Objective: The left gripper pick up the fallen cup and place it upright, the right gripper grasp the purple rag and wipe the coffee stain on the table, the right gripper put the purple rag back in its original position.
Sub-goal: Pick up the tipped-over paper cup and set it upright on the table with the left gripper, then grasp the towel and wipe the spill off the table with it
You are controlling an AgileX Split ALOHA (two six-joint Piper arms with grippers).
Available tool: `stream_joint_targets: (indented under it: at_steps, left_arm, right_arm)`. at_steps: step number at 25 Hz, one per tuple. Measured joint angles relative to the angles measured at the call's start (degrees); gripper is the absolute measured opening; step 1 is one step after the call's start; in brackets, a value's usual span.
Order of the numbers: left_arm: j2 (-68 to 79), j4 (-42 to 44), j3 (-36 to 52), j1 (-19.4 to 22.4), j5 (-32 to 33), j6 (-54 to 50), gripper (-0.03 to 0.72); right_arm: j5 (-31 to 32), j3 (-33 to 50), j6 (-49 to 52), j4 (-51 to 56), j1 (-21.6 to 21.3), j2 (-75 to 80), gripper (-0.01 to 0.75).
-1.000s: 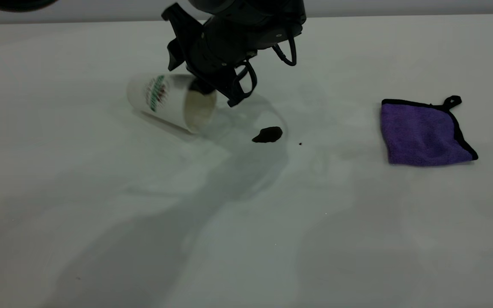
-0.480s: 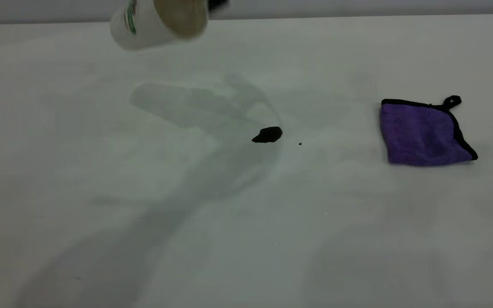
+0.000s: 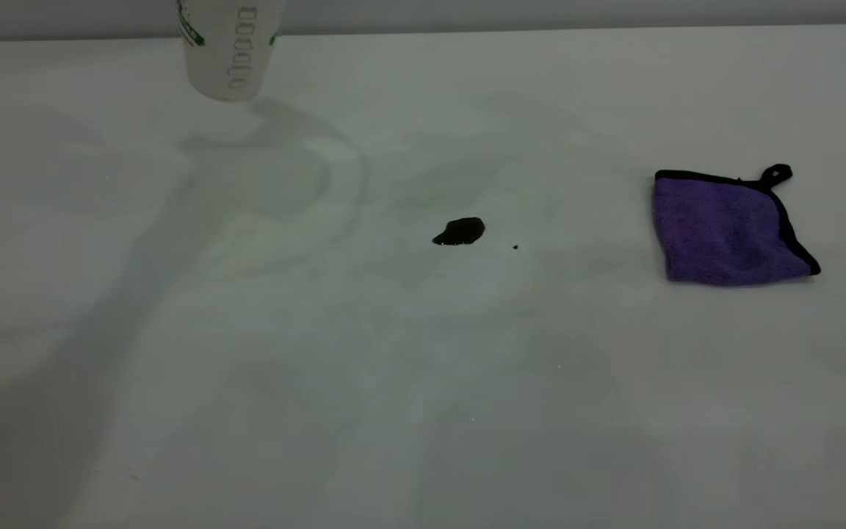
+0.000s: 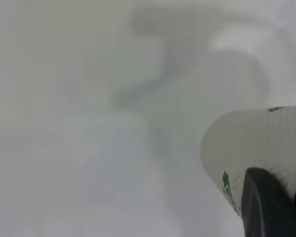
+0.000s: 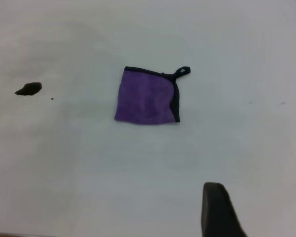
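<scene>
Exterior camera: I get a moderately raised look across the plain white matte counter [image 3: 423,382], facing its far edge, where the white textured paper cup with green band [image 3: 226,48] is cut off at the frame's top.

Left wrist camera: very close to that cup [image 4: 259,150], with one black finger [image 4: 269,205] of my left gripper at the frame edge and blurred counter beyond.

Right wrist camera: high above the counter, looking steeply down, a black finger [image 5: 217,210] at the frame edge.

Shared ground: exterior and right wrist both take in the small square purple microfibre rag [image 3: 728,229] [image 5: 147,96] and the small dark glossy coffee stain [image 3: 459,231] [image 5: 28,89]. Exterior and left wrist share the cup.
</scene>
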Motion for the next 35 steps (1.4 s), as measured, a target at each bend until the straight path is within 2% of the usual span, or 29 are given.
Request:
stream_joint_targets:
  at_steps: [6,17,21,23,26,31,32,35]
  left_arm:
    - [4.4,-11.0,1.3,4.6,-7.0,9.7,0.012]
    - [12.6,-18.2,2.7,4.9,-14.7,16.8,0.018]
    - [13.8,-20.2,2.7,4.9,-15.8,17.4,0.057]
    - [14.2,-20.4,2.7,4.9,-15.9,17.7,0.107]
    - [14.2,-20.4,2.7,4.9,-15.9,18.0,0.249]
    - [10.3,-19.8,2.6,4.9,-13.9,18.2,0.622]
    - [8.5,-19.7,2.6,5.0,-12.9,18.3,0.669]
    - [2.4,-18.7,2.5,5.0,-9.1,18.9,0.702]
  right_arm:
    - [0.0,0.0,0.0,0.0,0.0,0.0,0.437]
    - [0.0,0.0,0.0,0.0,0.0,0.0,0.437]
    - [0.0,0.0,0.0,0.0,0.0,0.0,0.437]
    - [0.0,0.0,0.0,0.0,0.0,0.0,0.437]
    - [0.0,0.0,0.0,0.0,0.0,0.0,0.437]
    - [0.0,0.0,0.0,0.0,0.0,0.0,0.437]
    - [0.0,0.0,0.0,0.0,0.0,0.0,0.437]
    - [0.0,0.0,0.0,0.0,0.0,0.0,0.437]
